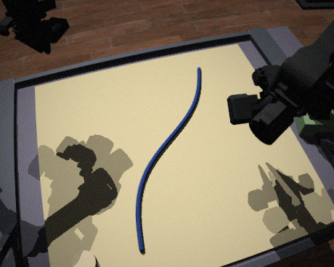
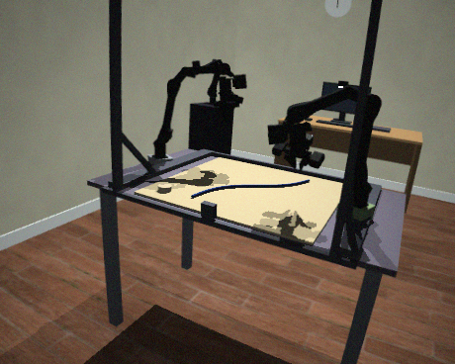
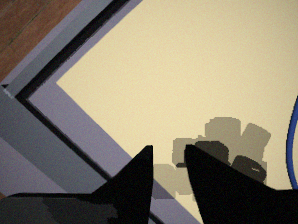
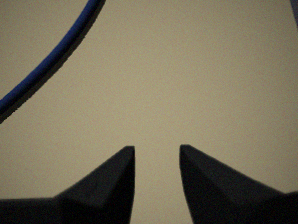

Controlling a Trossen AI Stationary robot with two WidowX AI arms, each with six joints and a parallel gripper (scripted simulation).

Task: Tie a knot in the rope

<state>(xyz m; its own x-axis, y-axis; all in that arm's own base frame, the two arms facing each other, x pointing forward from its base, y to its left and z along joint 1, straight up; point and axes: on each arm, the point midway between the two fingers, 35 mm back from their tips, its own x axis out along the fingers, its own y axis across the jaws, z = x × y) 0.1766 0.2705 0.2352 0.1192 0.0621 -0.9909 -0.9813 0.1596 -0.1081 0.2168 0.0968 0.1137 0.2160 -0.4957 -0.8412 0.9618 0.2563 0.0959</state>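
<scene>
A blue rope (image 1: 170, 136) (image 2: 252, 186) lies loose in a long, gentle S-curve on the beige mat (image 1: 98, 109), with no knot in it. A short stretch shows at the right edge of the left wrist view (image 3: 291, 150) and in the upper left of the right wrist view (image 4: 50, 62). My left gripper (image 3: 169, 151) (image 2: 227, 99) hangs high over a corner of the mat, slightly open and empty. My right gripper (image 4: 157, 154) (image 2: 307, 160) hovers above the mat beside the rope's far end, slightly open and empty. Neither gripper touches the rope.
A dark raised frame (image 1: 134, 58) (image 3: 75, 45) borders the mat on the purple-grey table (image 2: 391, 218). Tall black posts (image 2: 115, 99) stand at the table's edges. A small black block (image 2: 209, 210) sits on the front rim. A desk stands behind.
</scene>
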